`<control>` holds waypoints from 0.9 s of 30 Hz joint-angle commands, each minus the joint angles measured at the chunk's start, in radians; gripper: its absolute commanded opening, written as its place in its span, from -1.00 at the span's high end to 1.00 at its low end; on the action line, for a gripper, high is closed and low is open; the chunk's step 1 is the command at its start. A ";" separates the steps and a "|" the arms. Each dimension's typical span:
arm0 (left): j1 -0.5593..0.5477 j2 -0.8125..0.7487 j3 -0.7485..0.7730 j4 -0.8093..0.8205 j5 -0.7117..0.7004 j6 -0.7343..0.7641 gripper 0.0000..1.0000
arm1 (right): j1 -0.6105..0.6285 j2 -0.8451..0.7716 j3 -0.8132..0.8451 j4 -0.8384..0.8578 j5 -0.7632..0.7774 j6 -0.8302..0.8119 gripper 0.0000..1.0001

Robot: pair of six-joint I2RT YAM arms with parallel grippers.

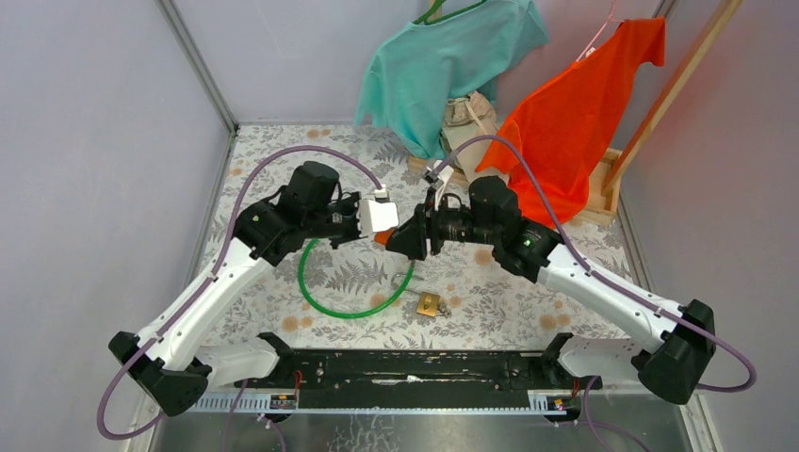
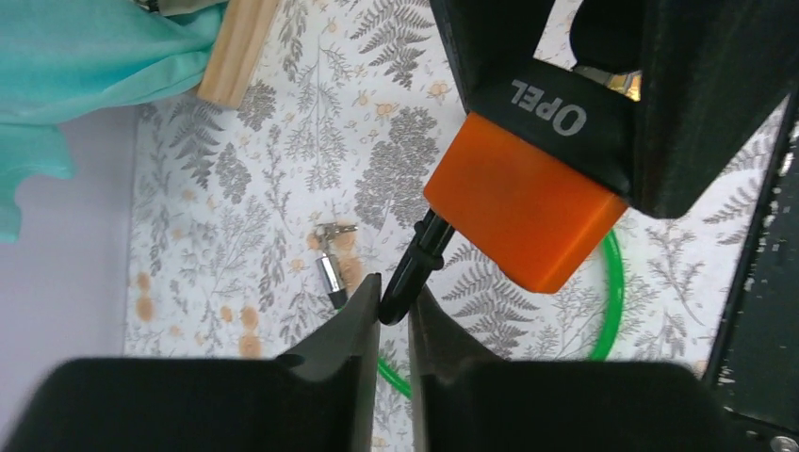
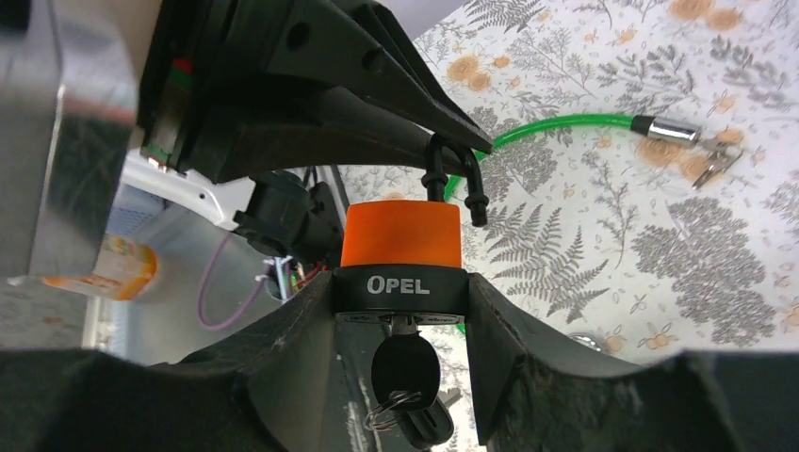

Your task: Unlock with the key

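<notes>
Left tool [image 2: 394,303]: jaws nearly together, pinching the tip of the black shackle [image 2: 421,252]. Tool tips point toward the other arm.

Right tool [image 3: 403,282]: clamped on the padlock [image 3: 400,235], fingers on either side of the black band marked OPEL. Orange part of the body sticks out beyond the fingers, toward the left tool.

Key [image 3: 405,363]: black head, seated in the underside of the padlock, between the right tool's fingers. A ring and a second black piece hang from it.

Padlock held in the air between the two tools, above the middle of the worktop [image 1: 509,301], shackle end toward the left arm. Cannot tell whether the shackle is latched.

Below, on the worktop:
- green cable [image 1: 303,281] lying in a loop, under the left tool; its metal end [image 3: 667,129] lies flat, small keys [image 3: 707,165] just beside it.
- brass lock [image 1: 429,303] near the loop's right side, toward the arm bases.

Far edge: teal shirt [image 1: 443,56] and orange shirt [image 1: 575,122] hanging, well apart from the tools.
</notes>
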 commanded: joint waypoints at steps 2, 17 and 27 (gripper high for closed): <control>-0.040 0.024 -0.027 0.174 -0.214 -0.054 0.32 | -0.071 -0.012 -0.024 0.113 -0.045 0.192 1.00; -0.020 0.026 -0.118 0.183 -0.297 -0.199 -1.00 | -0.146 0.094 -0.187 -0.037 0.568 -0.042 1.00; 0.054 0.083 -0.090 0.219 -0.243 -0.270 -1.00 | -0.146 0.322 -0.194 0.010 0.618 -0.088 1.00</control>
